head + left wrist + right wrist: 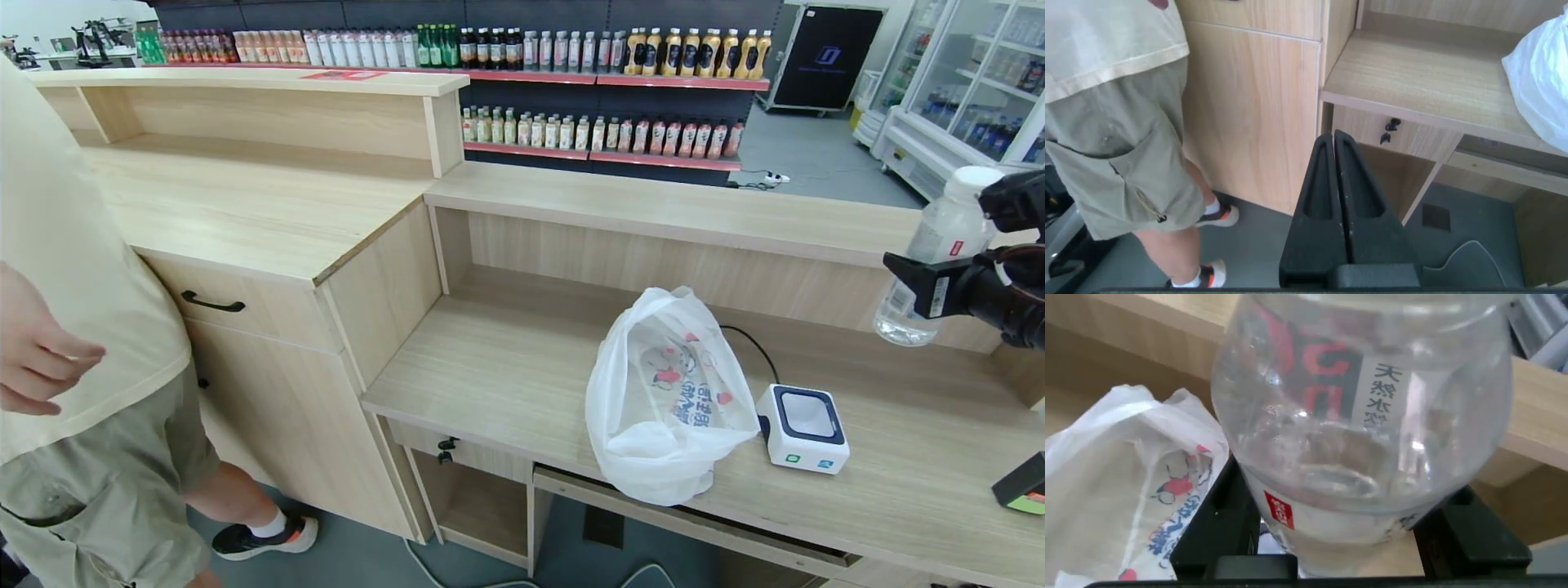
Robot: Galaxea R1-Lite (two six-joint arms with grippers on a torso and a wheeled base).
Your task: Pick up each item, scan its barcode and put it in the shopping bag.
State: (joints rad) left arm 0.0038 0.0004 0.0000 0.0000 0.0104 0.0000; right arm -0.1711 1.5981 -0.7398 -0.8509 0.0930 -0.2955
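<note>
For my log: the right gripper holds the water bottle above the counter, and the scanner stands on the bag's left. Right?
Not quite: the head view shows the scanner on the right of the shopping bag, not its left. The right gripper does hold the water bottle above the counter.

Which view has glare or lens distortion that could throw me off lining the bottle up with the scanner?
Head view: wide-angle bending curves the counter edges, worst at the border where the water bottle hangs; the scanner window shows no hard glare. Right wrist view: the bottle crowds the lens, bright highlights on its clear plastic, shopping bag visible past it.
</note>
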